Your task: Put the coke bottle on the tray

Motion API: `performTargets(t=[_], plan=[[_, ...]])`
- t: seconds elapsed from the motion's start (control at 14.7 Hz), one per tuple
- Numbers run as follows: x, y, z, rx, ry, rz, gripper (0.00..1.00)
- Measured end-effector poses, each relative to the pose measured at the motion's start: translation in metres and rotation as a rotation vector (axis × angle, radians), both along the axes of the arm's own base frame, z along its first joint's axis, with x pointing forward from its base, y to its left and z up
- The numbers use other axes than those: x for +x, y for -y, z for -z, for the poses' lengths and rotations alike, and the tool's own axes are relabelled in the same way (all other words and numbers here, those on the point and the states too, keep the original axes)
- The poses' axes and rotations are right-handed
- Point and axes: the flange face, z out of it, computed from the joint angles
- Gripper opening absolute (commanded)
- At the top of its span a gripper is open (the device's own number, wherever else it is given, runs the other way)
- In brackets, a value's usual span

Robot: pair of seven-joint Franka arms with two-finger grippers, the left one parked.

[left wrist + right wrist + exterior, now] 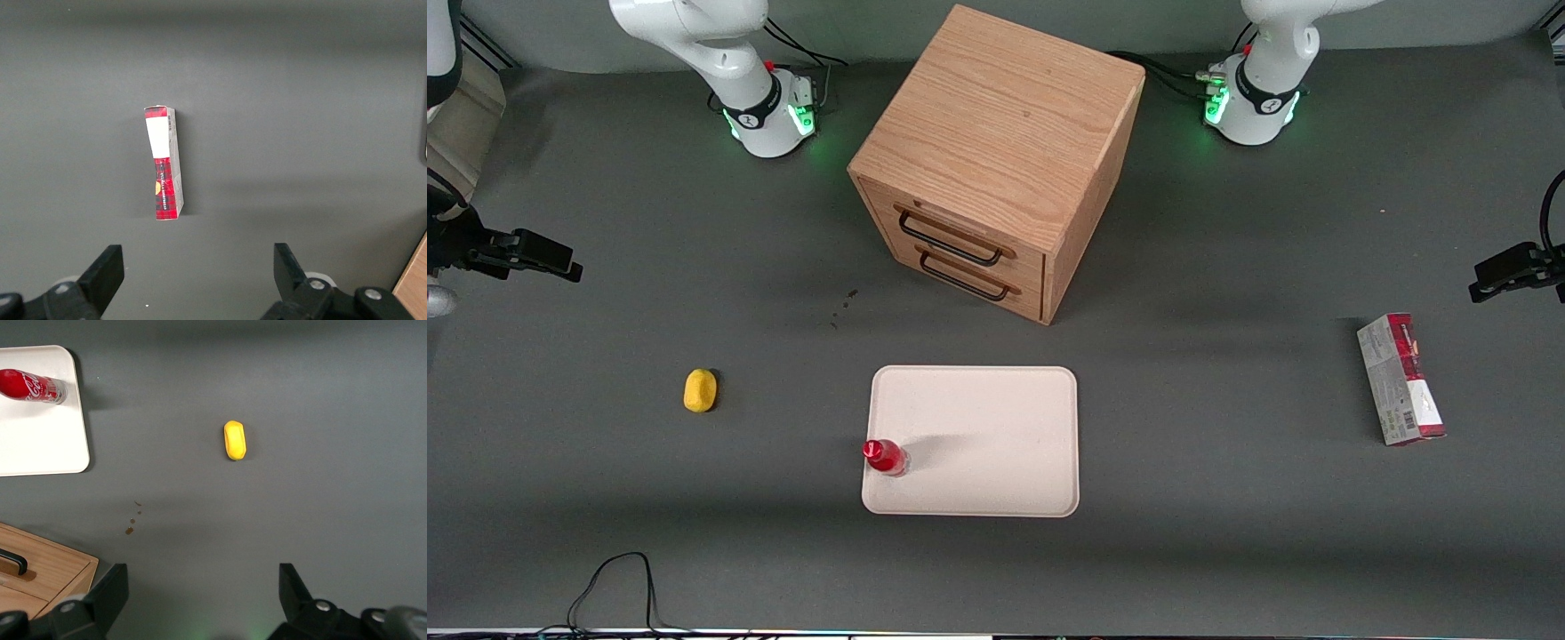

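Observation:
The coke bottle, small and red with a red cap, stands upright on the tray. It is close to the tray's edge on the working arm's side, near the corner closest to the front camera. The tray is a flat cream rectangle lying nearer the front camera than the wooden cabinet. My right gripper hangs well away from the bottle, toward the working arm's end of the table. Its fingers are spread wide open and hold nothing.
A wooden two-drawer cabinet stands mid-table. A yellow lump lies between the tray and my gripper. A red-and-grey carton lies toward the parked arm's end. A black cable loops at the near edge.

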Motion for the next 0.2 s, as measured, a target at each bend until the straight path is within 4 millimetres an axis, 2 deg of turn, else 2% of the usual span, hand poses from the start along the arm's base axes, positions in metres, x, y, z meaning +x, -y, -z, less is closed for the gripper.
performTargets(t=[0.2], plan=[[-0.0001,0.0019,-0.0004,0.0,0.002,0.003,1.0]])
